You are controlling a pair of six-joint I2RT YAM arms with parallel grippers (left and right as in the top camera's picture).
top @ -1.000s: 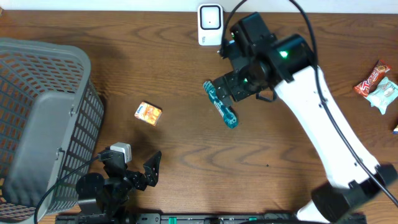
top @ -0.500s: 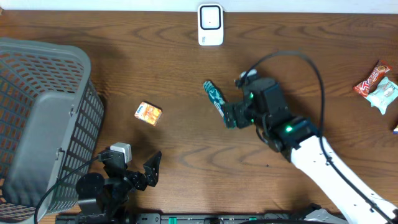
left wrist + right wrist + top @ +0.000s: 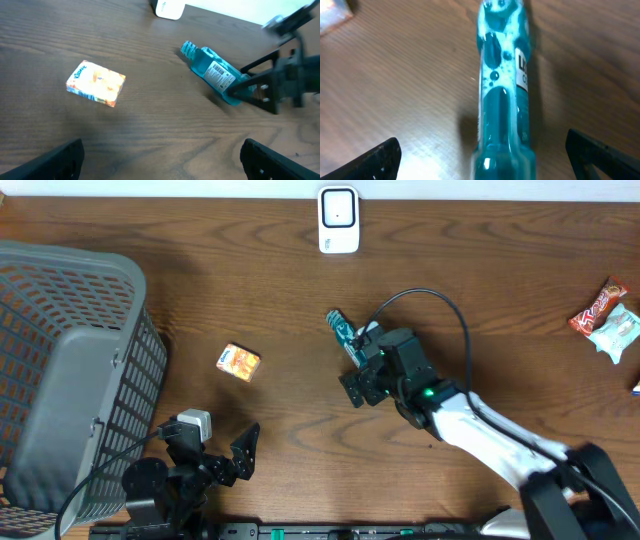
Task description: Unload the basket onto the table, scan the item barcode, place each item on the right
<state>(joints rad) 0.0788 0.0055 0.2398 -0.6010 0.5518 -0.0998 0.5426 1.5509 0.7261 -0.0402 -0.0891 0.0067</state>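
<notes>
As the right gripper point(image 3: 362, 373) gaped unclenched, the teal bottle point(image 3: 502, 100) lay lengthwise straight ahead, base between its jaws, cap pointing away.

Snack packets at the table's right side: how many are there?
2: a red bar near the right edge, a pale packet just beside it. The frame edge may hide more.
</notes>
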